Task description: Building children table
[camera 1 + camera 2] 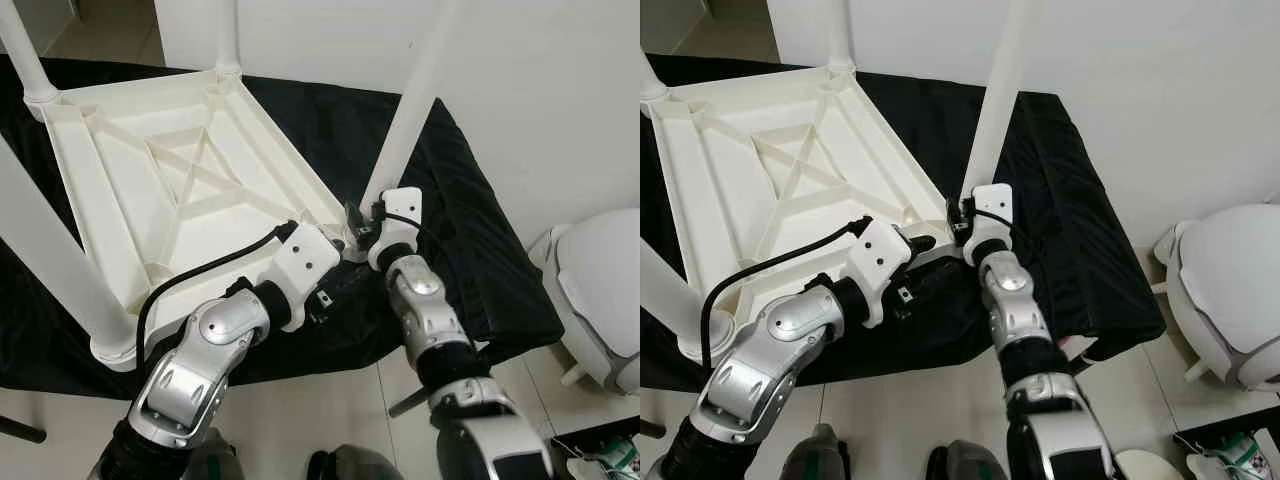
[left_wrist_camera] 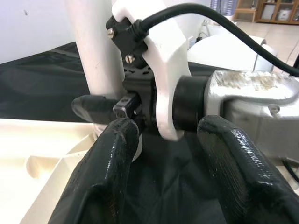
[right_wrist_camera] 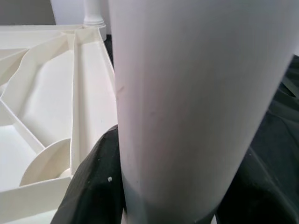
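The upturned table [image 1: 180, 180] looks like smooth, faintly glossy cream plastic, its leg [image 3: 196, 102] matt white; the cloth [image 1: 470, 250] under it is black and wrinkled; the arms [image 1: 200, 370] are brushed silver metal; the fingers [image 2: 107, 177] look like textured black rubber.

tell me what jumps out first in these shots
An upside-down white table lies on a black cloth, its legs pointing up. At its near right corner the right tool grips the base of one leg, fingers on either side of it as the right wrist view shows. The left tool sits right beside it, open, fingers aimed at that same corner. A white rounded object stands on the floor at far right.
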`<state>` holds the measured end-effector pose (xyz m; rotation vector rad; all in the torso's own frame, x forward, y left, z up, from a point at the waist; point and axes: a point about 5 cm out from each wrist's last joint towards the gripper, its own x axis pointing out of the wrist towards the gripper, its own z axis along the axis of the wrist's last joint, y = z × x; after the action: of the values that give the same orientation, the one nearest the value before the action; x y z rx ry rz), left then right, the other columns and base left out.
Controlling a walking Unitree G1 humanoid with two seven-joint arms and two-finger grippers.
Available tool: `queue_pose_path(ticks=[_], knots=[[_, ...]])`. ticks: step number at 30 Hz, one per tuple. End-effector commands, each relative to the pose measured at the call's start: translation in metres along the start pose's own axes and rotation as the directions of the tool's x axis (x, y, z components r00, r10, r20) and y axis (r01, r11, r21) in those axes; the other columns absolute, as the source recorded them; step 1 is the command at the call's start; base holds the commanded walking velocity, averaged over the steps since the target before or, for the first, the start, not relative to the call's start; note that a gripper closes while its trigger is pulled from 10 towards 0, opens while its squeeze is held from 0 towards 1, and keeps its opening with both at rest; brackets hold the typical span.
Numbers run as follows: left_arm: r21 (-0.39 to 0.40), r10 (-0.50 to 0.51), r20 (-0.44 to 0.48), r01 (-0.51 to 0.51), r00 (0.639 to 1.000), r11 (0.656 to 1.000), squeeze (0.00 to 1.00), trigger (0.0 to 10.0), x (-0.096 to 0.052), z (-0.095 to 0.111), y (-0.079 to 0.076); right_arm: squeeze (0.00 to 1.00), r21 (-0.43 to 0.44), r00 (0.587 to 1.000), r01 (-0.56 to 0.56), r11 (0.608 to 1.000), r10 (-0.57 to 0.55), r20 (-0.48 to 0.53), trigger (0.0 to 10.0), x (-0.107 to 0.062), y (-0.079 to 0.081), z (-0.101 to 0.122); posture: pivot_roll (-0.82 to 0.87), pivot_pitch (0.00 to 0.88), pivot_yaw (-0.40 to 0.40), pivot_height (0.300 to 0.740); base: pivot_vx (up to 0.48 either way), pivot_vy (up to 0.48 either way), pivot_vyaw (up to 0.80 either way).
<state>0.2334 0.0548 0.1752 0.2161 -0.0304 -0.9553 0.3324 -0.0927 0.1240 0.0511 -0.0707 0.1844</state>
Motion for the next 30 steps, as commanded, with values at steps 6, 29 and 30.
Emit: queue_pose_path(ticks=[6,29,30], knots=[[-0.011,0.017,0.002,-0.017,1.0,1.0,0.0,10.0,-0.001,0.0,-0.002,0.0,-0.027,0.997,0.03,0.999,-0.032,-0.07,10.0,-0.009,-0.004,-0.009,0.02,0.005,-0.13,0.74,0.0,0.0,0.0],[0.001,0.044,0.007,-0.044,0.999,0.999,0.0,10.0,0.002,0.0,0.003,0.0,0.028,0.93,-0.366,0.93,0.367,-0.026,10.0,-0.006,-0.001,0.009,0.01,0.0,-0.14,0.74,0.0,0.0,0.0],[0.005,0.043,0.01,-0.043,0.999,0.999,0.0,10.0,0.002,0.0,0.004,0.0,0.008,0.88,-0.471,0.882,0.471,-0.054,10.0,0.001,-0.017,0.014,0.01,0.0,-0.137,0.74,0.0,0.0,0.0]])
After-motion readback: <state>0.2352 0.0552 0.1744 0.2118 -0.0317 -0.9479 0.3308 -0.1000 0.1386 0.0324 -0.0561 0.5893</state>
